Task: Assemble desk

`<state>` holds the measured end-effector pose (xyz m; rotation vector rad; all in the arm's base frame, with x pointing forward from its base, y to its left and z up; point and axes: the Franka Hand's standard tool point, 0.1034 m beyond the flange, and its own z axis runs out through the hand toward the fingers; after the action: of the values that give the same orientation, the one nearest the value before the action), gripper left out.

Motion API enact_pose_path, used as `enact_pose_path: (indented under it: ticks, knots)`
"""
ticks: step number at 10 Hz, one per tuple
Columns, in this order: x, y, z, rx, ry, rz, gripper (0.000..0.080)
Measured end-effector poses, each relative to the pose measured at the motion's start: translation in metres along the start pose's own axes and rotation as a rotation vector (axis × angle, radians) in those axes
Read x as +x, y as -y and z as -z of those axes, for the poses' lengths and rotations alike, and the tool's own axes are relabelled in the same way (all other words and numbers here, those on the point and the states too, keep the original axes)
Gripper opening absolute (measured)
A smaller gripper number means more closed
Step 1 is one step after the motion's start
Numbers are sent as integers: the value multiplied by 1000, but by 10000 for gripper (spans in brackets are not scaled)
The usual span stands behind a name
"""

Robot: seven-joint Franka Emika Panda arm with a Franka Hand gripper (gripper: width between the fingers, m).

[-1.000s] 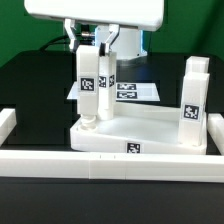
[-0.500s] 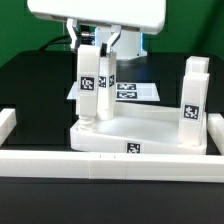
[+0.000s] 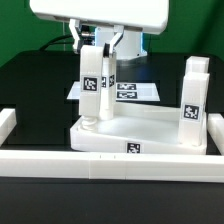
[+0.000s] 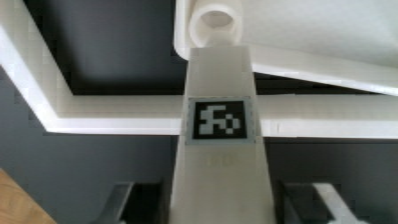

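**Ana:** Green backdrop (image 3: 40, 85) fills the background, and white rails (image 3: 100, 165) border the work area. Can you describe the gripper first?

**Ben:** Yes. The gripper (image 3: 92, 50) comes down from the big white body of the arm at the top of the exterior view. Its two fingers pinch one white leg (image 3: 91, 88) at the upper end, so the fingers stand part way apart with the leg between them. In the wrist view the two dark fingers (image 4: 121, 203) are on both sides of the same leg (image 4: 221, 150), pressed against it.

**Ana:** How does this leg look?

**Ben:** It is a long white block with a black-white square tag (image 4: 221, 118) on one face. It stands upright. Its lower end narrows to a round peg, and this end meets a corner of the tabletop (image 3: 135, 128), on the exterior view's left. I cannot tell how deep the peg sits.

**Ana:** And the tabletop?

**Ben:** It is a flat white tray with a raised rim, lying on the table just behind the front rail. It also has a square tag (image 3: 131, 148) on its front edge. A second leg (image 3: 192, 100) stands upright at the corner on the exterior view's right, with a third one close behind it.

**Ana:** Anything behind?

**Ben:** The marker board (image 3: 140, 92) lies flat on the table behind the tabletop, with several tags on it.
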<state>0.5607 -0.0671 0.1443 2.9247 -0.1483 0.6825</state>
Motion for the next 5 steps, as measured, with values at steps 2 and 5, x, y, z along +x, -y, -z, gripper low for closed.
enact_pose_path:
  ticks: [2, 5]
  knots:
    - [0, 0, 0, 0, 0, 0, 290]
    - [-3, 4, 1, 13, 31, -2, 290]
